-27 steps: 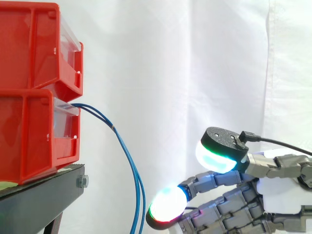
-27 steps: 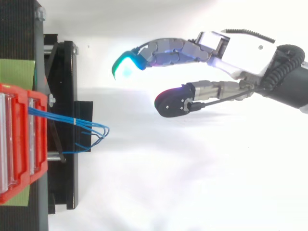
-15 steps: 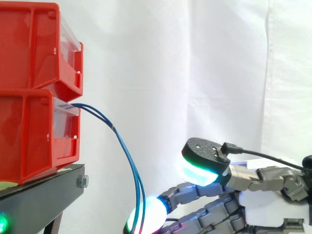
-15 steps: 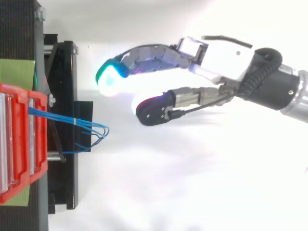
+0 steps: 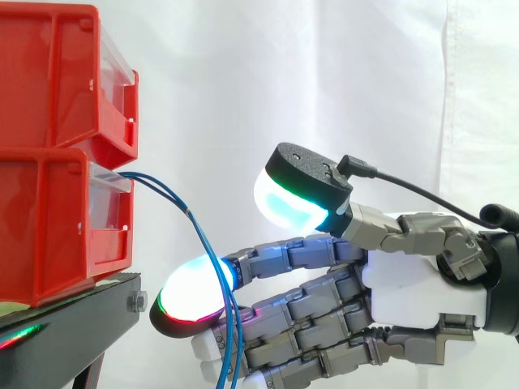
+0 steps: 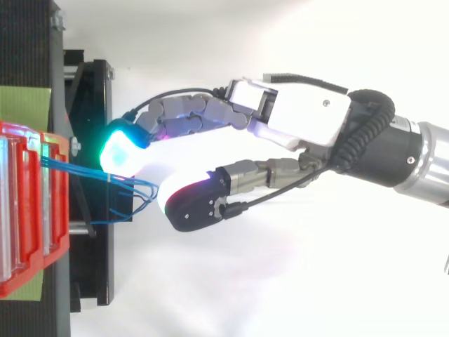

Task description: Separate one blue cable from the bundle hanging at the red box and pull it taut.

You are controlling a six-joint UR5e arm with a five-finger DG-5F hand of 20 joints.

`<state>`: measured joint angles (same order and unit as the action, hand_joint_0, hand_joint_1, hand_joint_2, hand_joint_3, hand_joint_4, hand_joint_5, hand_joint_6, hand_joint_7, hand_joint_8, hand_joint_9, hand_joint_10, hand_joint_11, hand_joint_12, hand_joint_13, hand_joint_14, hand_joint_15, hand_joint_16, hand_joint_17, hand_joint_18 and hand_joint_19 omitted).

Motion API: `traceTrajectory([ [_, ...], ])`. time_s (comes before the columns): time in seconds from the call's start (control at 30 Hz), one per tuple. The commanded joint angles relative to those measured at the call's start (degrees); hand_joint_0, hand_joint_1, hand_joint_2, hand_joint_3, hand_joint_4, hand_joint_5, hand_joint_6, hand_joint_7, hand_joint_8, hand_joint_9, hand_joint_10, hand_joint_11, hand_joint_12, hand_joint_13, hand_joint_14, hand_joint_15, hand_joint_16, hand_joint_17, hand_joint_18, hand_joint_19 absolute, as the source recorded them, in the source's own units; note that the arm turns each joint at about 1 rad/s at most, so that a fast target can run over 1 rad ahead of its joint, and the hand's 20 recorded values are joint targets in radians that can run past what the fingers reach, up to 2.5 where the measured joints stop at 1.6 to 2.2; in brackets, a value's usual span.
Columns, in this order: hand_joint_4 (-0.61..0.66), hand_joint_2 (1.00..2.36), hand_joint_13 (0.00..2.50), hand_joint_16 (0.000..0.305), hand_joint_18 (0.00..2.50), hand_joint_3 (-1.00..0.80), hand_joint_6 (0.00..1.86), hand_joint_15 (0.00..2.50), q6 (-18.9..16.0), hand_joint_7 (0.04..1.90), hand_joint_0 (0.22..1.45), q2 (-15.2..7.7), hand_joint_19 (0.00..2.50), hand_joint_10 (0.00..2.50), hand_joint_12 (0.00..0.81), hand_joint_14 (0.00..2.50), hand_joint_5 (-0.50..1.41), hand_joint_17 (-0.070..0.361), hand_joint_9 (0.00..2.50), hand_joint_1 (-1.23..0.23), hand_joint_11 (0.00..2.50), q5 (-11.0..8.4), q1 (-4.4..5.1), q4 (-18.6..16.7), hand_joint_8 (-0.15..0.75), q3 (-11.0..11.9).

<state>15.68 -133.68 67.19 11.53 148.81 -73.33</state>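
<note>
Your hand (image 5: 422, 284) is spread wide, holding nothing. One glowing fingertip (image 6: 119, 151) lies right at the blue cables (image 5: 188, 212); contact is unclear.

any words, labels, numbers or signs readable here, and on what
None: no word, number or sign can be read on the red bins, the black stand, the blue cables or the hand.

Black stand (image 5: 77, 324) with green sheet (image 6: 24, 104) under stacked red bins (image 5: 49, 219)
</note>
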Motion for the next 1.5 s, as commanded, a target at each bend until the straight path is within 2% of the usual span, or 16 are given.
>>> traceTrajectory([
  [0.0, 0.32, 1.0, 0.43, 0.036, 0.41, -0.5, 0.5, 0.03, 0.0, 0.83, 0.55, 0.0, 0.22, 0.0, 0.276, 0.0, -0.17, 0.082, 0.6, -0.49, 0.1, 0.05, 0.24, 0.0, 0.284, 0.1],
  [0.13, 0.33, 1.0, 0.43, 0.036, 0.41, -0.5, 0.5, 0.03, 0.1, 0.87, 0.56, 0.0, 0.23, 0.01, 0.275, 0.0, -0.16, 0.081, 0.61, -0.5, 0.11, 0.05, 0.42, -0.1, 0.283, 0.1],
  [0.43, 0.33, 1.0, 0.43, 0.036, 0.41, -0.5, 0.5, 0.03, -0.1, 0.9, 0.57, 0.0, 0.22, 0.0, 0.271, 0.0, -0.15, 0.081, 0.62, -0.5, 0.12, -0.3, 1.65, -1.8, 0.28, 0.1],
  [0.63, 0.33, 1.0, 0.43, 0.036, 0.41, -0.5, 0.5, 0.03, -1.5, 0.9, 0.57, -1.6, 0.23, 0.0, 0.271, 0.0, -0.15, 0.08, 0.63, -0.5, 0.13, -0.83, 2.62, -4.5, 0.283, 0.6],
  [1.03, 0.33, 1.0, 0.44, 0.036, 0.41, -0.5, 0.5, 0.04, -4.3, 0.92, 0.57, -1.6, 0.23, 0.0, 0.271, 0.0, -0.14, 0.08, 0.63, -0.5, 0.13, -1.09, 2.7, -4.1, 0.281, 0.6],
  [1.23, 0.32, 1.0, 0.44, 0.035, 0.41, -0.5, 0.5, 0.03, -6.0, 0.93, 0.57, -1.6, 0.24, 0.0, 0.27, 0.0, -0.14, 0.079, 0.64, -0.5, 0.12, -0.92, 2.0, -4.1, 0.281, 0.6],
  [1.33, 0.32, 1.0, 0.44, 0.035, 0.41, -0.5, 0.5, 0.04, -7.2, 0.94, 0.58, -1.5, 0.23, 0.0, 0.27, 0.0, -0.14, 0.079, 0.64, -0.5, 0.13, -0.92, 1.83, -3.7, 0.282, 1.1],
  [1.4, 0.31, 1.0, 0.44, 0.035, 0.41, -0.48, 0.5, 0.03, -7.9, 0.96, 0.59, -1.6, 0.24, 0.0, 0.268, 0.0, -0.14, 0.078, 0.64, -0.5, 0.13, -1.01, 1.65, -2.2, 0.279, 2.6],
  [1.47, 0.31, 1.0, 0.44, 0.035, 0.41, -0.47, 0.5, 0.03, -7.9, 0.97, 0.59, -1.6, 0.24, 0.0, 0.268, 0.0, -0.14, 0.078, 0.64, -0.51, 0.13, -1.27, 1.91, -1.1, 0.28, 3.3],
])
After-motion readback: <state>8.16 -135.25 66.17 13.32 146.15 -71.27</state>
